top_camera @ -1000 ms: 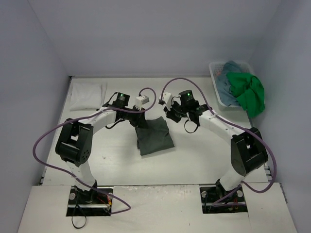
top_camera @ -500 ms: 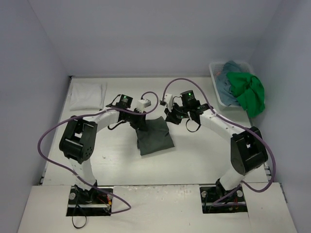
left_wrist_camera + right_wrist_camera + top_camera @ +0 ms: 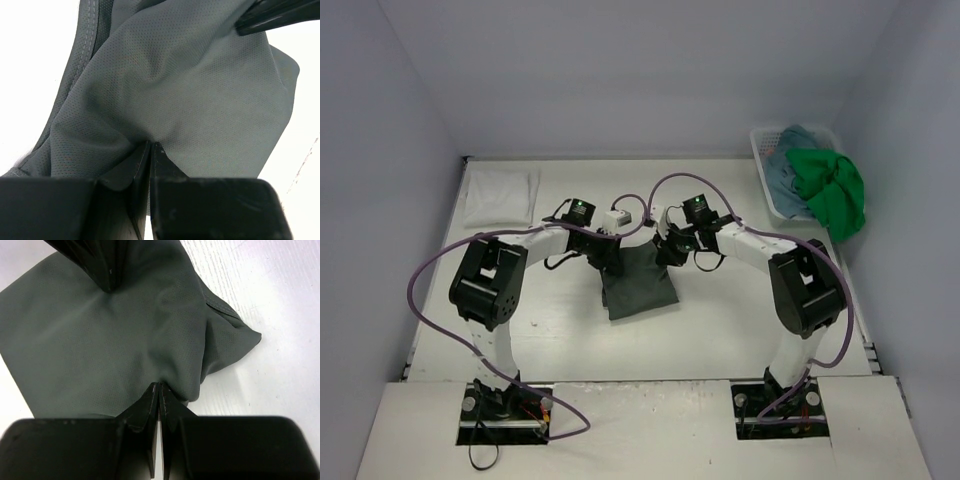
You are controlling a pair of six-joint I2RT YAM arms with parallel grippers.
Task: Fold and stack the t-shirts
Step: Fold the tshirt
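A dark grey-green t-shirt (image 3: 640, 290) lies partly folded mid-table. My left gripper (image 3: 612, 262) is shut on its far left edge, and the cloth (image 3: 200, 100) puckers at the tips (image 3: 151, 144). My right gripper (image 3: 665, 252) is shut on the far right edge, the fabric (image 3: 100, 340) bunching at its tips (image 3: 159, 386). Each wrist view shows the other gripper's fingers across the shirt. A white t-shirt (image 3: 500, 195) lies folded at the back left. The bright green (image 3: 832, 190) and teal-blue (image 3: 788, 165) t-shirts sit in the basket.
A white mesh basket (image 3: 762, 140) stands at the back right corner, the green shirt spilling over its near side. Purple cables loop from both arms above the table. Walls close in the back and both sides.
Both grippers have come closer together and moved toward the near side, the shirt staying where it was. The jaws have closed on the cloth.
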